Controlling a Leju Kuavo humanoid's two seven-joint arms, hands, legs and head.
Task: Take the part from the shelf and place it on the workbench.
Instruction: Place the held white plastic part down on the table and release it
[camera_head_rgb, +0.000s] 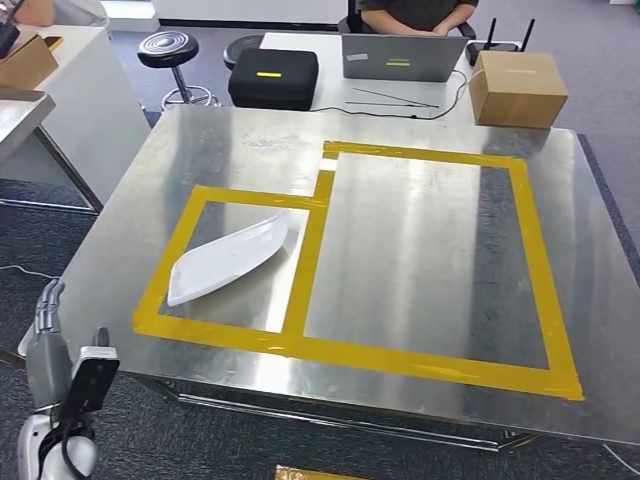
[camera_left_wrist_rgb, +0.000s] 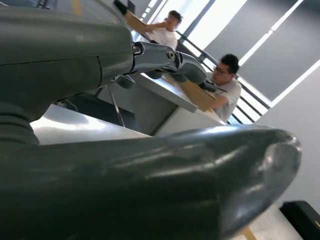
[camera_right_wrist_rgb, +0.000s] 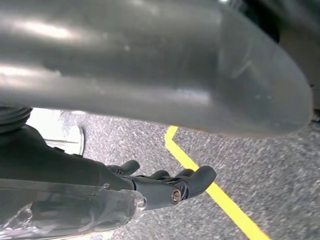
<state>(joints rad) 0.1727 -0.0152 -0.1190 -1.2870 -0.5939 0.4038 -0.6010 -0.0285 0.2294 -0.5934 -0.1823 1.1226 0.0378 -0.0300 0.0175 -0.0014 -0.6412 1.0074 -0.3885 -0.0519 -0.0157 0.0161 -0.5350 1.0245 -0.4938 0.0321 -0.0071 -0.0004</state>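
The white, flat, elongated part (camera_head_rgb: 226, 258) lies on the steel workbench (camera_head_rgb: 423, 250), inside the smaller yellow-taped rectangle on its left side. My left hand (camera_head_rgb: 47, 335) hangs beside the bench's near left corner, at about tabletop height and apart from the part, with straight fingers and nothing in it. In the left wrist view the left hand (camera_left_wrist_rgb: 166, 56) has its fingers stretched out, apart from the thick thumb. My right hand (camera_right_wrist_rgb: 162, 186) hangs over grey carpet with a yellow floor line, fingers extended and holding nothing.
A larger yellow-taped rectangle (camera_head_rgb: 528, 260) marks the bench's right side. Behind the bench stand a black case (camera_head_rgb: 273, 78), a laptop (camera_head_rgb: 400, 56) with a person seated behind it, and a cardboard box (camera_head_rgb: 517, 88). A stool (camera_head_rgb: 169, 50) and a white desk (camera_head_rgb: 83, 90) are at the far left.
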